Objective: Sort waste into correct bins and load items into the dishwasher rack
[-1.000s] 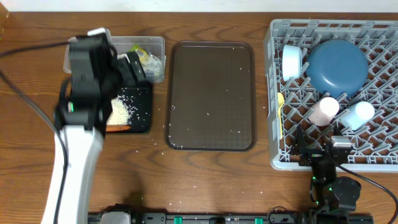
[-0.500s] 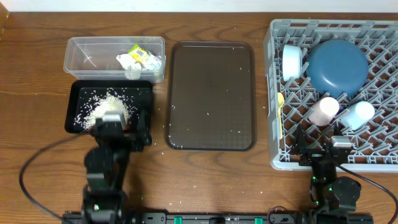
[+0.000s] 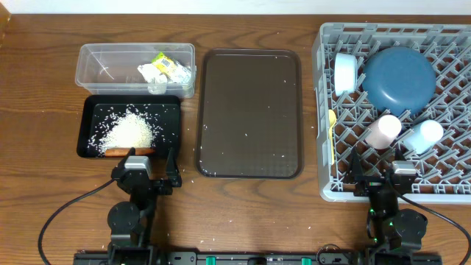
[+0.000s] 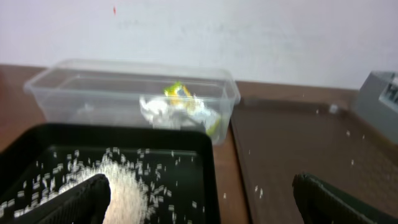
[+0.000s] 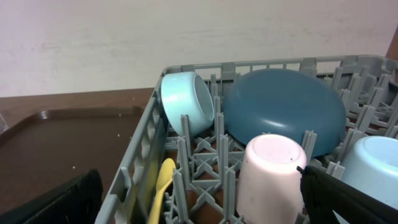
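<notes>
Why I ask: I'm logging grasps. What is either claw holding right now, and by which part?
Nothing is held. The left claw and the right claw both stand open and empty.

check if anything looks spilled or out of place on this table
Yes: stray rice grains lie scattered over the brown serving tray and on the table in front of it, outside the black tray where the main rice pile sits. Nothing else stands out.
</notes>
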{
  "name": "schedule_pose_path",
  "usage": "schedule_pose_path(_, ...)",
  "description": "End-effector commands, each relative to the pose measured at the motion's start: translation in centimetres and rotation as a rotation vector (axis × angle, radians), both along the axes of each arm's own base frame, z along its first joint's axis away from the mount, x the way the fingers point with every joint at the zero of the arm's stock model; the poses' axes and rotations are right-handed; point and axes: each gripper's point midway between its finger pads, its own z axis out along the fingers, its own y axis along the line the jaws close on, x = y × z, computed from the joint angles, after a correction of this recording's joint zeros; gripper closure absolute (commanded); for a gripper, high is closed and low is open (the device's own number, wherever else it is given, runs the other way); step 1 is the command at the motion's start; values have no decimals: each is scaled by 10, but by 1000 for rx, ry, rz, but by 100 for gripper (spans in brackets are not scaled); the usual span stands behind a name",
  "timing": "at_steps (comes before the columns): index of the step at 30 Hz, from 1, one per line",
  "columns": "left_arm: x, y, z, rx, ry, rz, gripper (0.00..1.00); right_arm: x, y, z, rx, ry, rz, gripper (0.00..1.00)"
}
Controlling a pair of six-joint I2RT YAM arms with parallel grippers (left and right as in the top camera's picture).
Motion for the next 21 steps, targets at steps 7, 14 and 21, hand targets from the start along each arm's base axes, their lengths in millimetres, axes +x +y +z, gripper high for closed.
schedule_pose_path(7,-5,0,-9,26,26,0,4,0,0,-1,-6,-2,0,1)
schedule_pose_path(14,-5,0,-9,26,24,-1,4,0,0,-1,-6,-2,0,1)
schedule_pose_path(21,-5,0,-10,26,28,-1,4,0,0,-1,-5,-2,0,1)
